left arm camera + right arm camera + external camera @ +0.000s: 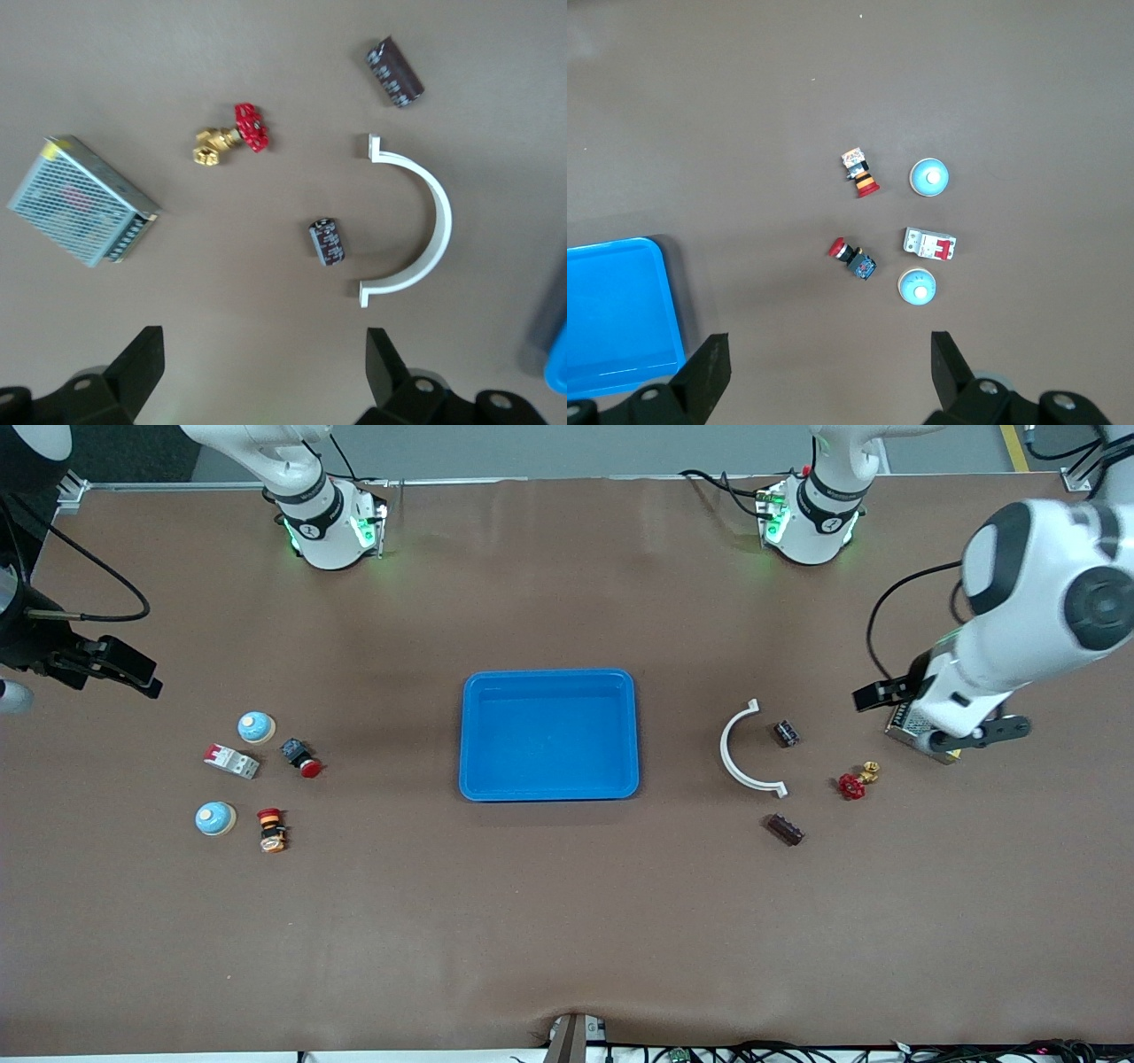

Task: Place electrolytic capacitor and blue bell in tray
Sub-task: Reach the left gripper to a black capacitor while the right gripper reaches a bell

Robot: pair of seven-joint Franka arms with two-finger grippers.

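Observation:
The bright blue tray lies mid-table with nothing in it. Two dark electrolytic capacitors lie toward the left arm's end. Two blue bells stand toward the right arm's end. My left gripper hangs open over the table beside the capacitors, holding nothing. My right gripper hangs open at the table's edge near the bells, also holding nothing.
A white half-ring clamp, a red-handled brass valve and a metal power supply lie by the capacitors. A breaker and two red push buttons sit among the bells.

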